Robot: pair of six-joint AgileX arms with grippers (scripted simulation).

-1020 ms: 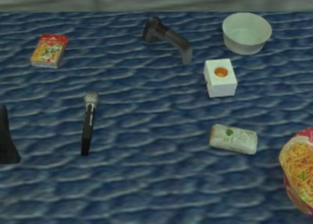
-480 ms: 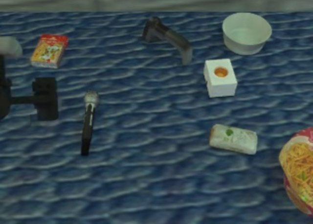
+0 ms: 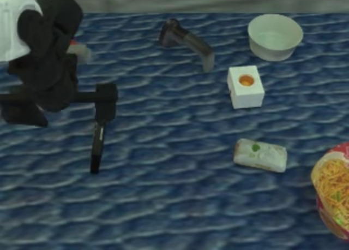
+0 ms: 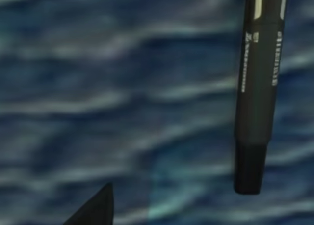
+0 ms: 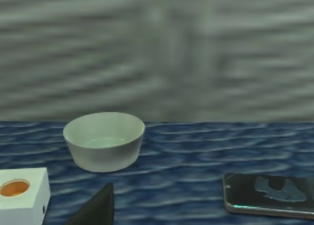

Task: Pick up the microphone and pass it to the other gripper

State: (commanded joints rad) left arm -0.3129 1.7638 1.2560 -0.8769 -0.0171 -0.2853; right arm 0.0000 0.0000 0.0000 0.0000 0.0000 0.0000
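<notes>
Blue rippled cloth covers the table point(image 3: 180, 206), the largest thing in view. Over its left side my left arm point(image 3: 43, 53) reaches in, the left gripper point(image 3: 106, 102) directly above the head of the microphone point(image 3: 96, 149), which lies flat with its black handle pointing toward the near edge. The gripper is open. The right gripper is out of the top view.

One microphone point(image 3: 96, 149), one dark bent tool point(image 3: 186, 41), one white bowl point(image 3: 275, 37), one white box point(image 3: 246, 87), one wrapped packet point(image 3: 260, 155), one noodle pack point(image 3: 332, 190), one phone point(image 5: 267, 194)
</notes>
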